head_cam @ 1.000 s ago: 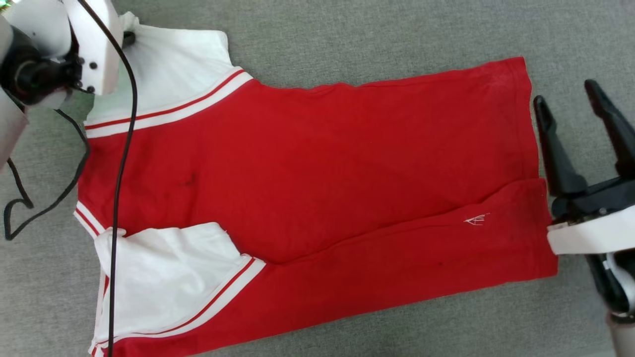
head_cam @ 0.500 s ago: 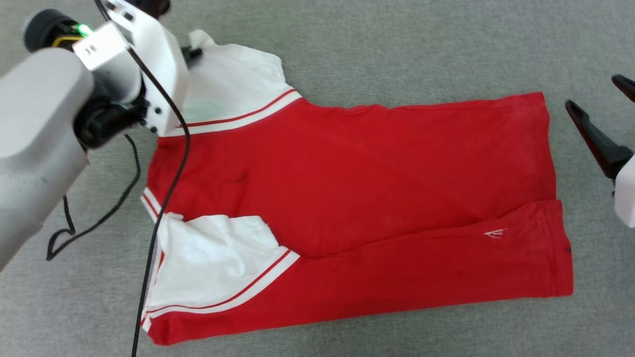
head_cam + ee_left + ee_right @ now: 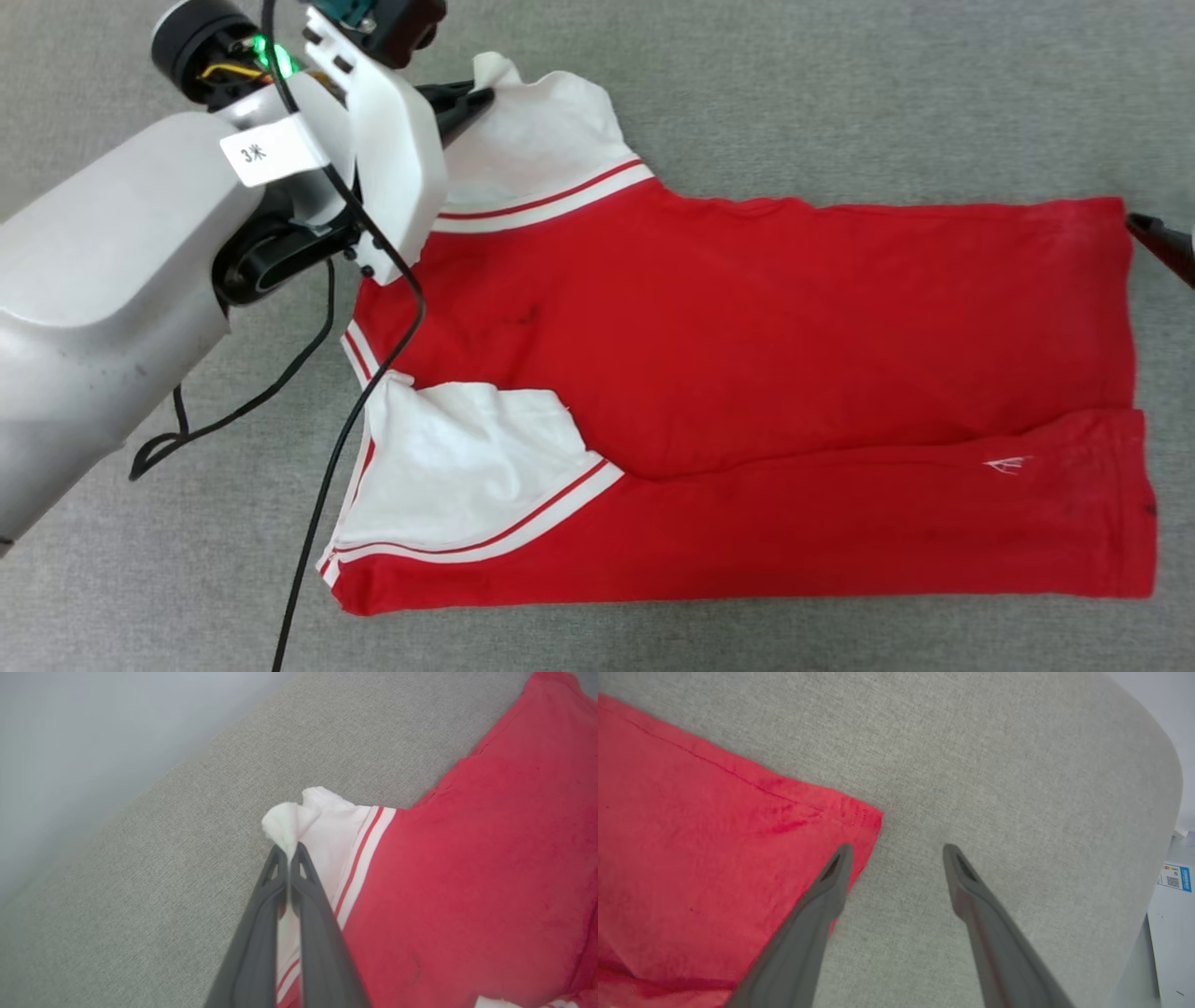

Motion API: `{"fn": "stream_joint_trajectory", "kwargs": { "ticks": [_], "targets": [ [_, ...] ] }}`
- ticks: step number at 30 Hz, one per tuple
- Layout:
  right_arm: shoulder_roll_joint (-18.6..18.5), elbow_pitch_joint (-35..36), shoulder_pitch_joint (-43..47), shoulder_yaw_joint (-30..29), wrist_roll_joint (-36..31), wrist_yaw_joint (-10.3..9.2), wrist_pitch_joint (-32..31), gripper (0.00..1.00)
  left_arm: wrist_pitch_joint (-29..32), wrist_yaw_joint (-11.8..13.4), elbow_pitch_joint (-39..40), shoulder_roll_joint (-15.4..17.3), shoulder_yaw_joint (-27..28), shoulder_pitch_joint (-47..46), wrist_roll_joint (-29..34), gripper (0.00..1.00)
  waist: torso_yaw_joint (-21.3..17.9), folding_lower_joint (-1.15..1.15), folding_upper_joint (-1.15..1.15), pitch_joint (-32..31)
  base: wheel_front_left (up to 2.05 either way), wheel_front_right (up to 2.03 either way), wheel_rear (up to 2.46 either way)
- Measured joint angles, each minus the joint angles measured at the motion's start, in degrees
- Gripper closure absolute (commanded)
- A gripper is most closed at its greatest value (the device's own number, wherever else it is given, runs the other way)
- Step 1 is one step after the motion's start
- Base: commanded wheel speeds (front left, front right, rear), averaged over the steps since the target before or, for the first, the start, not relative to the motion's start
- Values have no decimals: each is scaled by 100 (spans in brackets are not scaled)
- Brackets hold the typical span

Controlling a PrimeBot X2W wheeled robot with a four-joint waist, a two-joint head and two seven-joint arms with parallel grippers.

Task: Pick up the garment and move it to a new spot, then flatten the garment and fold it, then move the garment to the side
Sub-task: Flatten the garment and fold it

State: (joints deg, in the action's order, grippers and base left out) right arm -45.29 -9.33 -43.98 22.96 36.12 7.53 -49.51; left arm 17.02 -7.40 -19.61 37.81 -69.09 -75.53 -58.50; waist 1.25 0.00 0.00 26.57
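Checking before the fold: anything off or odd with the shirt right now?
Minor things. The garment has a dark smudge on the red panel near the neckline. A black cable hangs across the edge of its near white sleeve. The far sleeve tip is bunched in the shut left pincer. No tears visible.

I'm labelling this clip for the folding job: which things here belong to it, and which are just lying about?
Belongs to the job: garment, its white sleeve pinched in the shut left gripper; open right gripper at its hem corner.
Just lying about: black cable, grey cloth surface, blue label.
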Motion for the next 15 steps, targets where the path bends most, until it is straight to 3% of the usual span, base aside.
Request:
{"fn": "stream_joint_trajectory", "kwargs": {
  "ticks": [7,13,14,15],
  "targets": [
    [236,-771,-285,336,26,-1,-60,0,-115,1,208,-65,-3,-135,143,100,215,0,0,273,0,0,0],
    [105,-976,-310,628,256,-16,-136,0,-185,1,289,-66,10,-142,153,100,344,-1,0,431,0,0,0],
    [87,-982,-311,647,321,-23,-90,67,-189,1,290,-53,12,-142,154,100,346,-1,0,435,0,0,0],
    [71,-983,-311,675,365,-23,1,100,-203,1,288,-34,12,-141,154,100,342,-1,0,435,0,0,0]
  ]
}}
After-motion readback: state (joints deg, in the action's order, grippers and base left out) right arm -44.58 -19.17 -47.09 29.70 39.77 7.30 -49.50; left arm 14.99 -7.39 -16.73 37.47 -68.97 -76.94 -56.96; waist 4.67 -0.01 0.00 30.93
